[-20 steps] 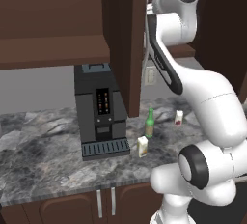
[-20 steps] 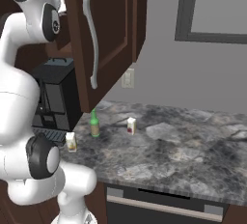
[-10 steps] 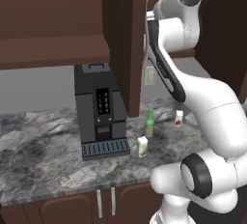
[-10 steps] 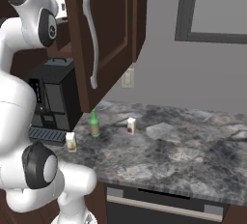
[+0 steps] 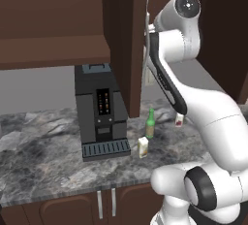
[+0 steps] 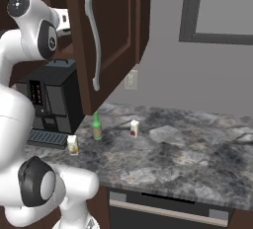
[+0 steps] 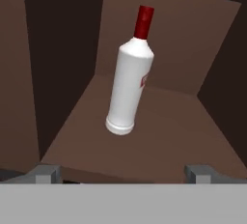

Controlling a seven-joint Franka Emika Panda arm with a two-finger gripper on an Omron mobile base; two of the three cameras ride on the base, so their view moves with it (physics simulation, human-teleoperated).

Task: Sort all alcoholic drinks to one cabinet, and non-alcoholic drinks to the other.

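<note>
One green bottle (image 5: 150,123) and two cartons (image 5: 143,147) (image 5: 179,119) stood on the counter (image 5: 48,146); one white bottle (image 7: 129,88) sat inside the narrow cabinet (image 6: 106,35), the gripper (image 7: 123,174) spread wide, empty.

over the last second the white arm (image 5: 170,69) has swung its upper links a little, the round joint at its top sitting lower, while its lower body has also moved down in both base views.
</note>
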